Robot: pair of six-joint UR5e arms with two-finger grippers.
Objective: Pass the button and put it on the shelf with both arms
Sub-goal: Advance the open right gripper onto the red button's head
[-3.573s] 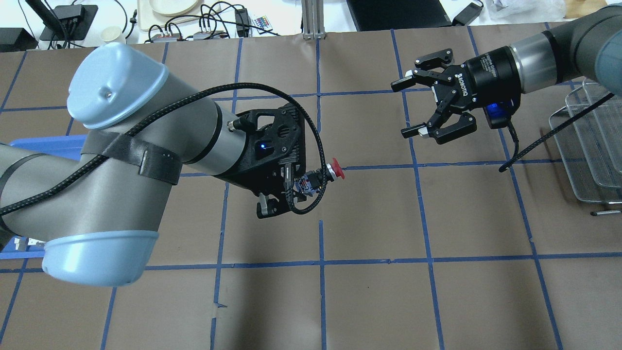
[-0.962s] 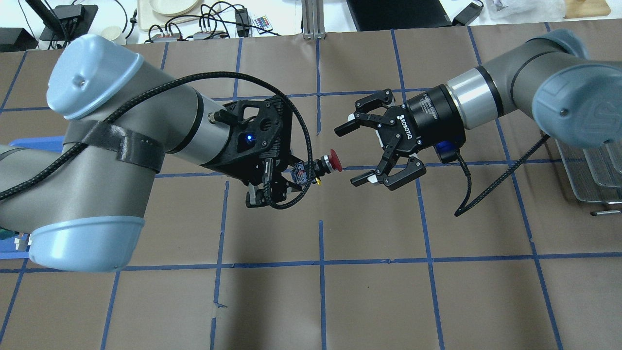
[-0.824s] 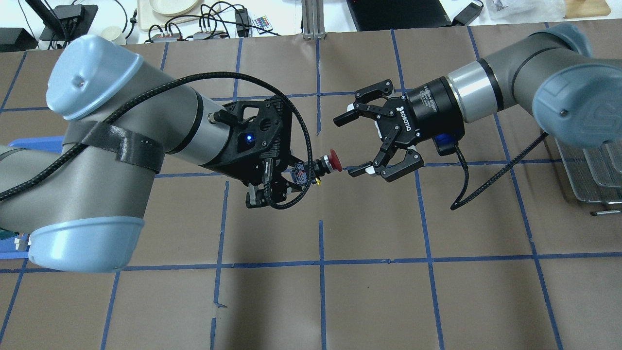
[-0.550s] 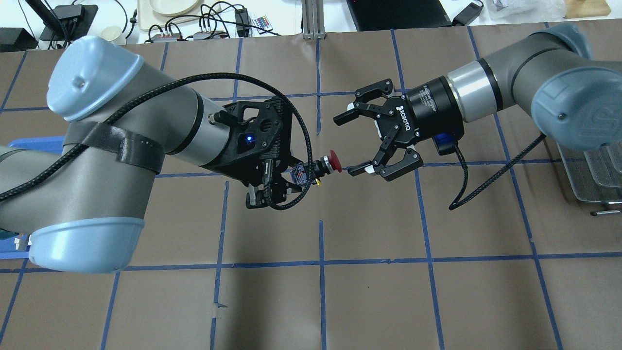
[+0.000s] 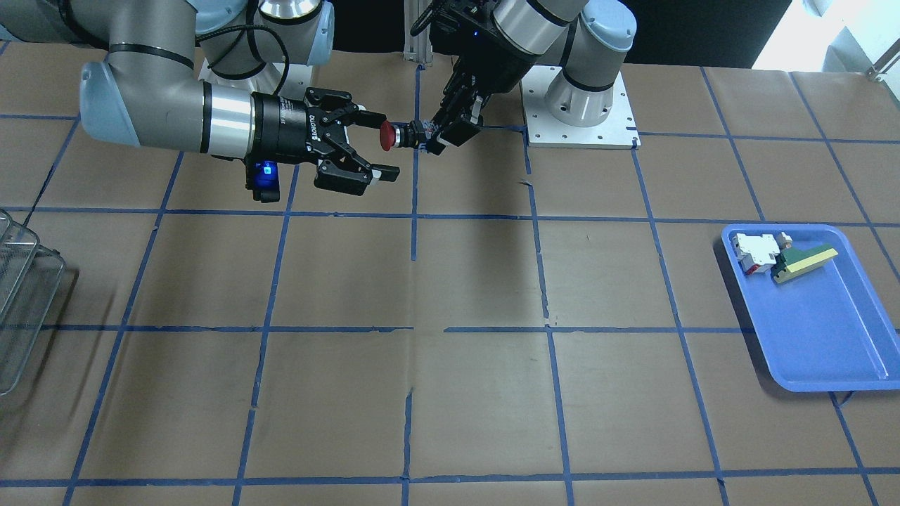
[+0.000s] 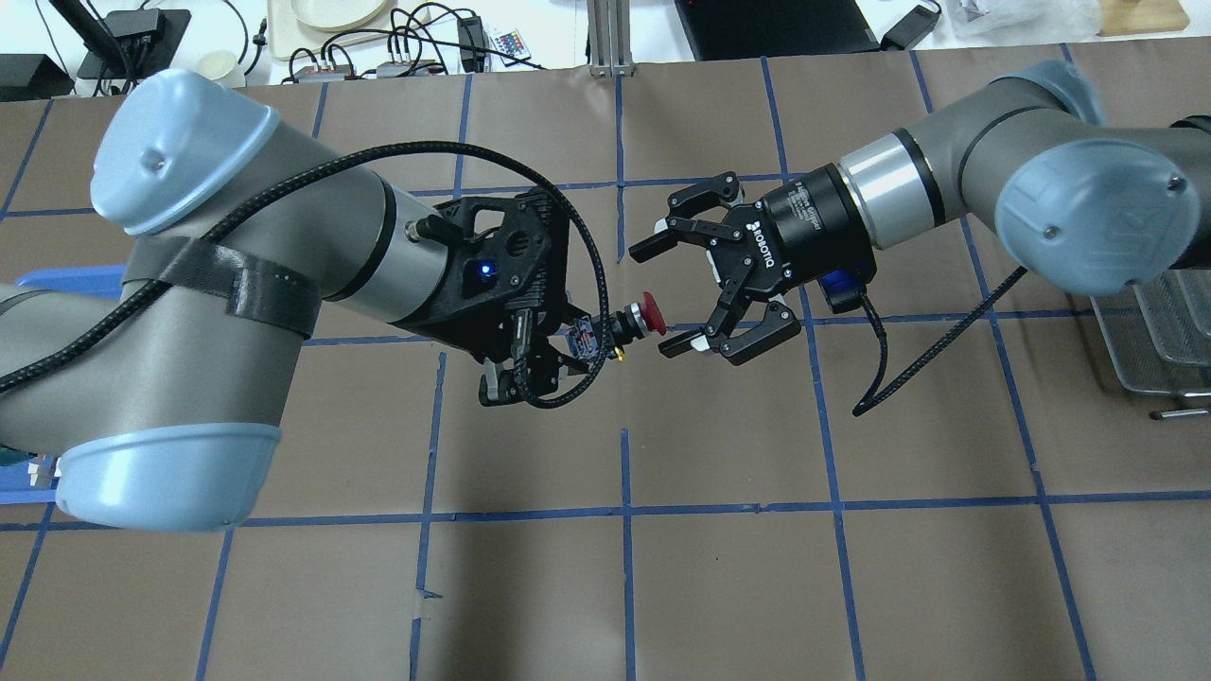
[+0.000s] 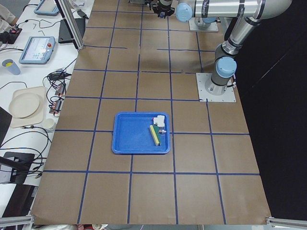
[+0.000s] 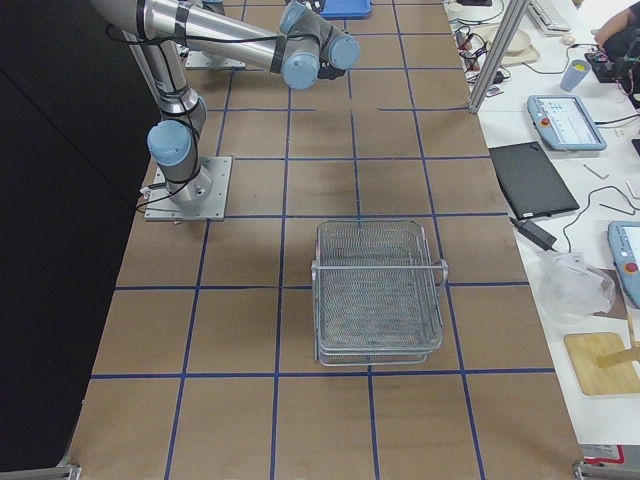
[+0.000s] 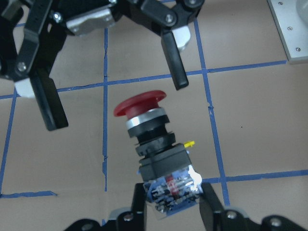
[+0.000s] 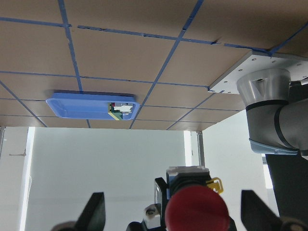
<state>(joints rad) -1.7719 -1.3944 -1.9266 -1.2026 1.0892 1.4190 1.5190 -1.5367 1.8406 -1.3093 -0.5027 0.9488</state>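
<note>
The right end effector (image 6: 651, 302) has closed in, its spread fingers (image 6: 681, 342) now flanking the button (image 6: 632, 322).

Button (image 6: 636, 320) above table (image 6: 719, 586) centre, between both grippers. Its rear end sits in left gripper (image 6: 579, 340); its cap lies between right gripper's (image 6: 653, 301) spread fingers, not touching. Tray (image 5: 823, 330) at robot's left end; block (image 5: 756, 251) and wedge (image 5: 804, 261) side by side in its corner. Basket (image 8: 380, 290) at right end.
</note>
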